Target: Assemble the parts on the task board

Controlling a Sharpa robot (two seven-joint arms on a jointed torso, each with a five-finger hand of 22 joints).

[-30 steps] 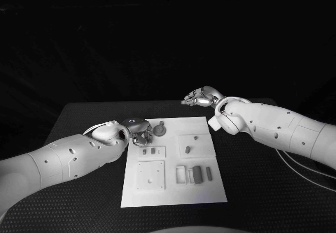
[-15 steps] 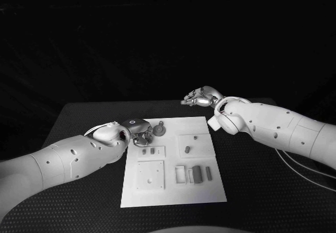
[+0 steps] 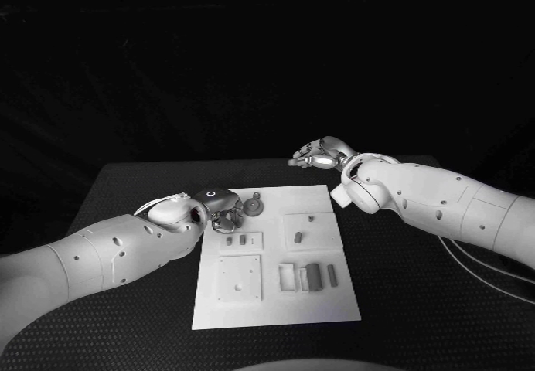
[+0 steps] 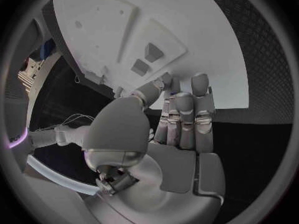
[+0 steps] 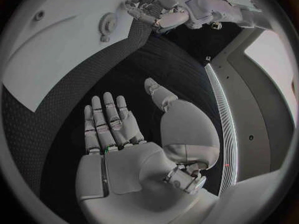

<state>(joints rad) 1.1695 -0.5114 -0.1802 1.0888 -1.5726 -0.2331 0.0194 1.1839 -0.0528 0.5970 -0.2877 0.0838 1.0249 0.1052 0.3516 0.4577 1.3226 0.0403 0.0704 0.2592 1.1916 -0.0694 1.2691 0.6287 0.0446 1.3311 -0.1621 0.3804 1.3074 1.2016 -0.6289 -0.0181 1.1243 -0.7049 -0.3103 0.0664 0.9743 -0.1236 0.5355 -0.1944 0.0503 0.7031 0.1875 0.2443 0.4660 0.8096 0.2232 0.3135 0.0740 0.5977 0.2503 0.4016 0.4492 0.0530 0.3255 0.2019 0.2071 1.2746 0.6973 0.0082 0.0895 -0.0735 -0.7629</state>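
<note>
While the right hand (image 3: 318, 154) stays parked open and empty past the task board's (image 3: 279, 301) far edge, the left hand (image 3: 219, 209) has barely shifted at the far-left corner, fingers nearly closed. Gear-shaped part (image 3: 255, 206) just beside it, ungrasped. No assembly progress.

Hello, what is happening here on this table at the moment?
A two-armed robot is working on a white task board with small parts. Its left hand is at the board's far left corner, beside a gear-like part; whether it touches anything is unclear. The right hand hangs open past the board's far edge, holding nothing.
</note>
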